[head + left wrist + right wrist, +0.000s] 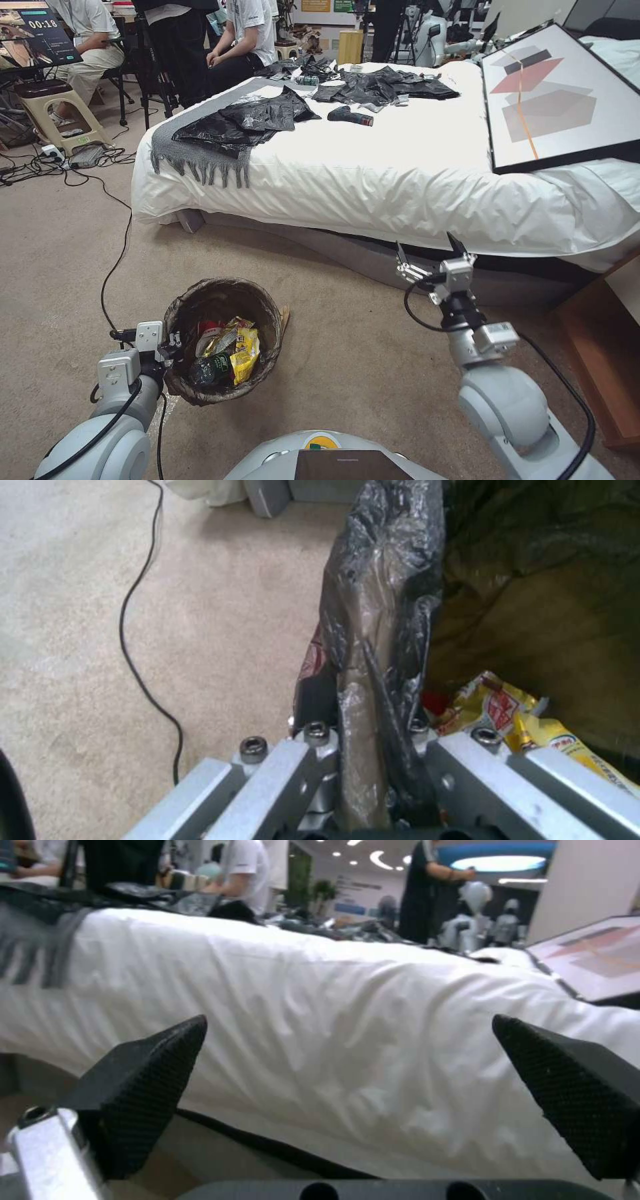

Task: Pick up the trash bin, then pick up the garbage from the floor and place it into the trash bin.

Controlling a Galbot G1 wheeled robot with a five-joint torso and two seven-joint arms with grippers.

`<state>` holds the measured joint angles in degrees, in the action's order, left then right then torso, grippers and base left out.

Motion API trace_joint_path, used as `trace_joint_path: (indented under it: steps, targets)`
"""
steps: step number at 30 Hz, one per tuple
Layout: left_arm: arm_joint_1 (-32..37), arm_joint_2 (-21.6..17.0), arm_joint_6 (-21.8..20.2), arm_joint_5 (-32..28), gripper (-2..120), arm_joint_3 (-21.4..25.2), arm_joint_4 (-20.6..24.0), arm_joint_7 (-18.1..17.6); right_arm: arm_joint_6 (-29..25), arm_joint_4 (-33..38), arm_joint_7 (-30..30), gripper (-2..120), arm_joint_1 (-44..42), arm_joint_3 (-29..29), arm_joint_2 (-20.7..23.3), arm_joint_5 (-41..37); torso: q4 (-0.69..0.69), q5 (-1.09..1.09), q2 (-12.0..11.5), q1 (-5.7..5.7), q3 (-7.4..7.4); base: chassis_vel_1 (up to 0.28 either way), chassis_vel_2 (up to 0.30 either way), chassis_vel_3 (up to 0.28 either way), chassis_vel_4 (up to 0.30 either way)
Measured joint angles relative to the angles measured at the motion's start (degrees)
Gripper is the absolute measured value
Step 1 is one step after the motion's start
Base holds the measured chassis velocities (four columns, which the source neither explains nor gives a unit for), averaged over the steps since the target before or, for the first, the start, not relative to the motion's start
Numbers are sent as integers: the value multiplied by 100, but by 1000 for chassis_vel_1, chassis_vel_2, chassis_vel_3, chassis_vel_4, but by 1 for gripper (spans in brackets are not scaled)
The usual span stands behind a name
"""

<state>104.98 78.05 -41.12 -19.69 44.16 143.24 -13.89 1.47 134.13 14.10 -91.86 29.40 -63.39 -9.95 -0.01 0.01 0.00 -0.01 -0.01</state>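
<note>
Nearest you, the left gripper (172, 347) is clamped on the near-left rim of the bin (263, 313), which sits on the carpet (347, 347) in front of the robot. Your left wrist view shows what the head view hides: the fingers (460, 760) pinch the rim and its dark liner (380, 605) between them. Inside the bin you see garbage (233, 347): yellow wrappers, a red-and-white packet and a small bottle. The wrist view gives you the yellow wrappers (527, 720) close up.

To the right, your right gripper (430, 257) hangs in the air near the bed (400, 180), spread wide and empty. Its wrist view shows both black fingertips (143, 1075) far apart, facing the white sheet (333, 1015).

Farther off, black bags (253, 120) and a framed picture (560, 93) lie on the bed.
</note>
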Motion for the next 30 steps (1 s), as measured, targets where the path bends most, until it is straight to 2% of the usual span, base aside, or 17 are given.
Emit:
trace_joint_path:
  steps: [1,4,7,18,30]
  targets:
    - [0,0,0,0,3,0,0,0,0,0,0,100,0,0,0,0,0,0,0,0,0,0,0,0,0]
    - [-13,-23,0,-7,3,-5,0,5,-226,8,-243,100,-275,273,-604,336,0,-1,0,0,0,0,0,0,0]
    - [-27,-51,0,-21,3,-4,0,9,-244,53,-282,100,-323,317,-781,359,0,-1,0,0,1,0,0,0,0]
    - [-90,-53,-10,-76,3,-8,0,14,-222,140,-283,100,-398,378,-962,348,1,-1,0,1,0,16,21,20,20]
    - [-86,17,-19,-76,3,-31,0,12,-212,103,-276,100,-406,301,-1026,356,1,0,0,0,1,82,92,90,81]
